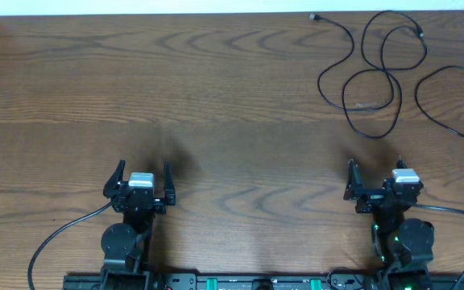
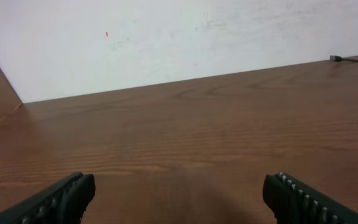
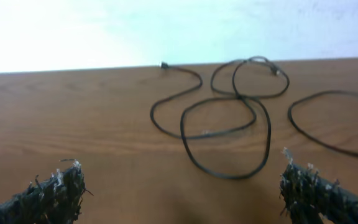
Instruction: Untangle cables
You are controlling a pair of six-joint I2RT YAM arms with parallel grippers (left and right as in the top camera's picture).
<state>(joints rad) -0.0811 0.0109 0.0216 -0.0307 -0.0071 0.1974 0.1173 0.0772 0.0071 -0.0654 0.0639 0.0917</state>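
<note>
The cables lie in loose, overlapping loops at the far right of the table, straight ahead of the right gripper and well apart from the left gripper, both gaping empty.

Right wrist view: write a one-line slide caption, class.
Open right claw faces looped black cables lying ahead on the wooden table.

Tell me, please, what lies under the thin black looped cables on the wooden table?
Only the brown wooden table shows under the thin black cables. Where loops cross, one strand covers another; the order is unclear.
</note>
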